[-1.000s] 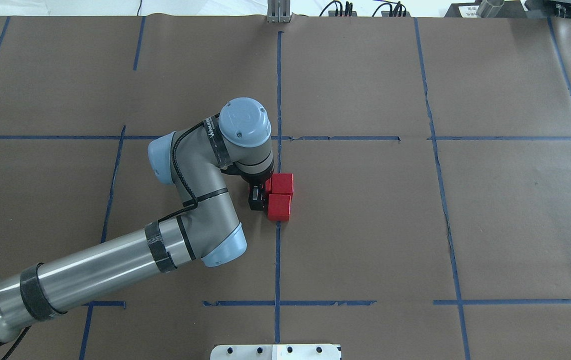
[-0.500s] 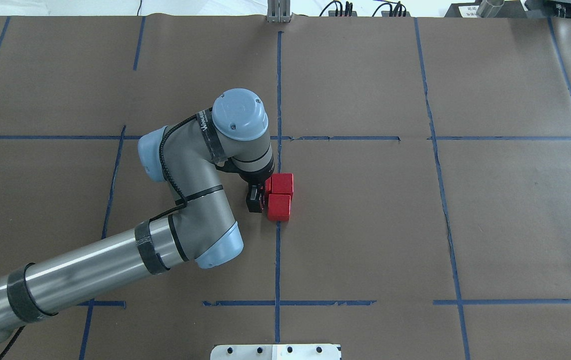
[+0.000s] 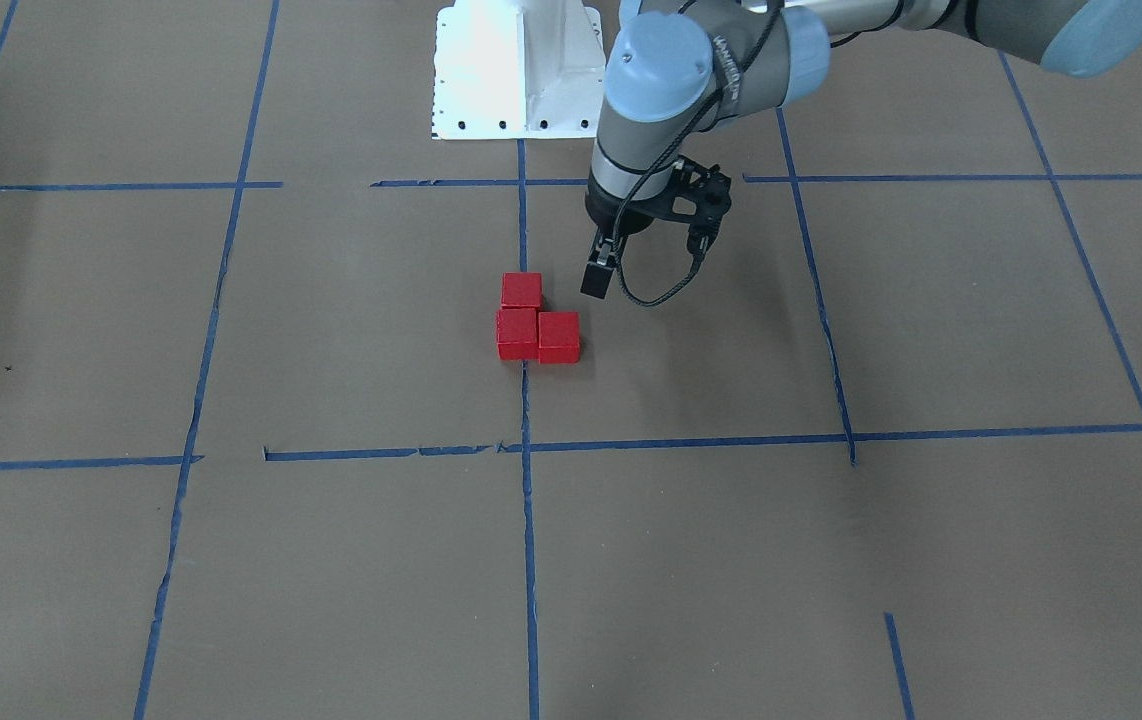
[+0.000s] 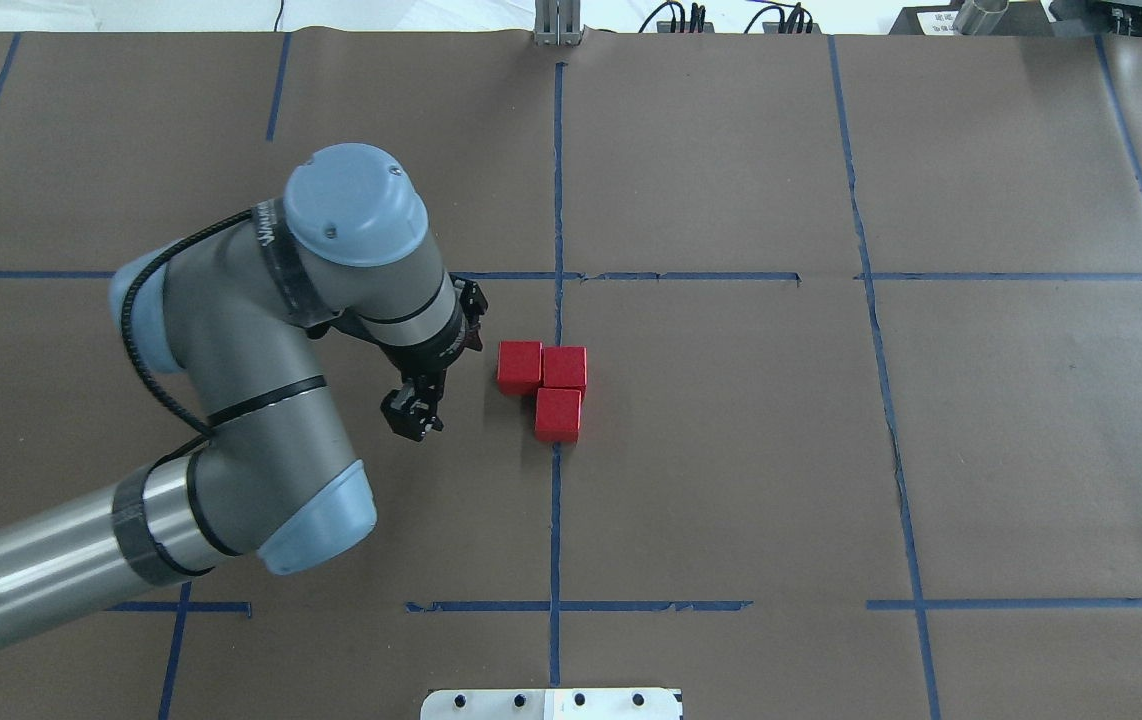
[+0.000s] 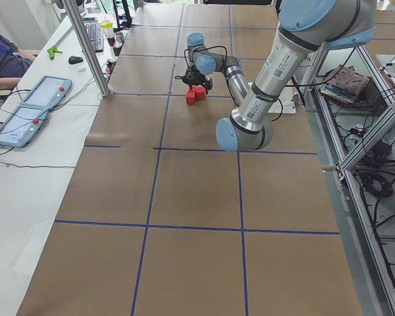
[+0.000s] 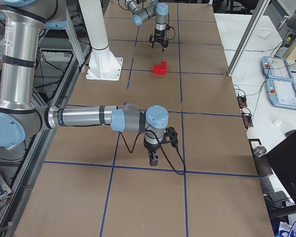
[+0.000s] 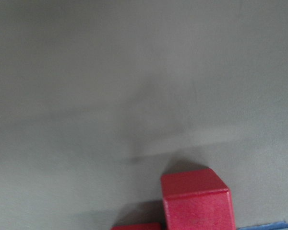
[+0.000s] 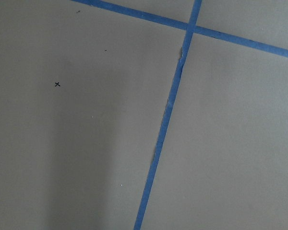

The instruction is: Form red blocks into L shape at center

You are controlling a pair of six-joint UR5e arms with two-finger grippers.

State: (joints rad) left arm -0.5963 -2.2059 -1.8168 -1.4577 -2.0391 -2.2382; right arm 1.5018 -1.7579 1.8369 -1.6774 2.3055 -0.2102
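In the view from the desk's right end, the right arm's tool (image 6: 153, 159) is seen nearest, in the lower middle of the frame. It is pointed down at the brown paper-covered desk (image 6: 212, 197), close to a blue tape line (image 6: 138, 166). Whether its fingers are apart or together cannot be told. Only bare paper and crossing tape are shown by its wrist camera.

In the overhead view, a white base plate (image 4: 551, 703) is cut off by the bottom edge. The left arm (image 4: 231, 400) is seen entering from the lower left, bent across the left-middle of the frame. Its tool (image 4: 441, 365) is held with the fingers spread apart and nothing between them, near the blocks on their left and clear of them.

The three red blocks (image 4: 564, 367) are set at the centre of the desk (image 4: 631, 430), just below the middle of the frame. Two are placed side by side in a row, and the third is placed directly below the right-hand one, so that an L is formed. All three are touching. The vertical tape line (image 4: 555, 520) is covered by the right-hand pair.

In the left wrist view, one block is shown at bottom centre-right.

Farthest off, a grey metal post (image 4: 556, 25) and black cables (image 4: 691, 15) are seen along the top edge.
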